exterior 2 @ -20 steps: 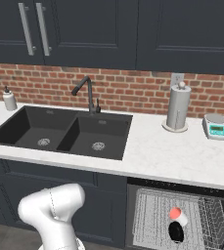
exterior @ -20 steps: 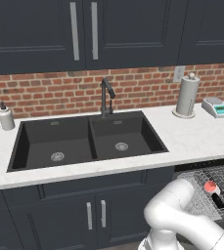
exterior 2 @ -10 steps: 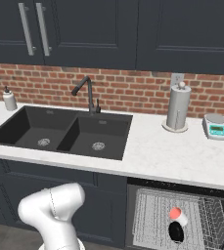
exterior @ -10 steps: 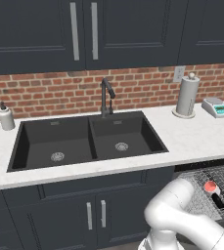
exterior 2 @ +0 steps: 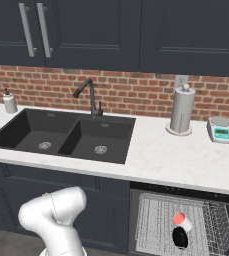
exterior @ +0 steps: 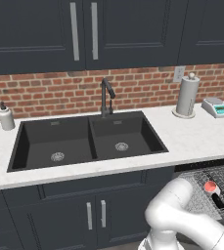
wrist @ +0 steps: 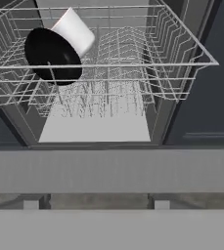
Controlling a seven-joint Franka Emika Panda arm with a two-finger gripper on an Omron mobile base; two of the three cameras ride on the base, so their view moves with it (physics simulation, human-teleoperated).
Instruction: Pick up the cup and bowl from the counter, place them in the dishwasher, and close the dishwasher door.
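In the hand view my gripper (wrist: 96, 205) is open, its fingertips (wrist: 31, 205) set wide apart with nothing between them, just below the near edge of the dishwasher door (wrist: 108, 168). The door lies as a flat grey band across the picture. Beyond it the wire rack (wrist: 182, 44) is pulled out. The black bowl (wrist: 52, 56) stands on edge a little left of the rack's middle, and the cup (wrist: 74, 30) lies against it, pale side towards me. From the base, the red cup (exterior 2: 180, 220) and bowl (exterior 2: 180, 237) sit in the rack (exterior 2: 153, 220) under the white counter (exterior 2: 176, 160).
A black double sink (exterior: 84, 139) with a faucet (exterior: 106, 95) is cut into the counter. A paper towel roll (exterior: 188, 95) and a white-and-teal scale (exterior: 216, 107) stand at the right, a soap bottle (exterior: 6, 117) at the left. Dark cabinets (exterior: 94, 210) flank the dishwasher.
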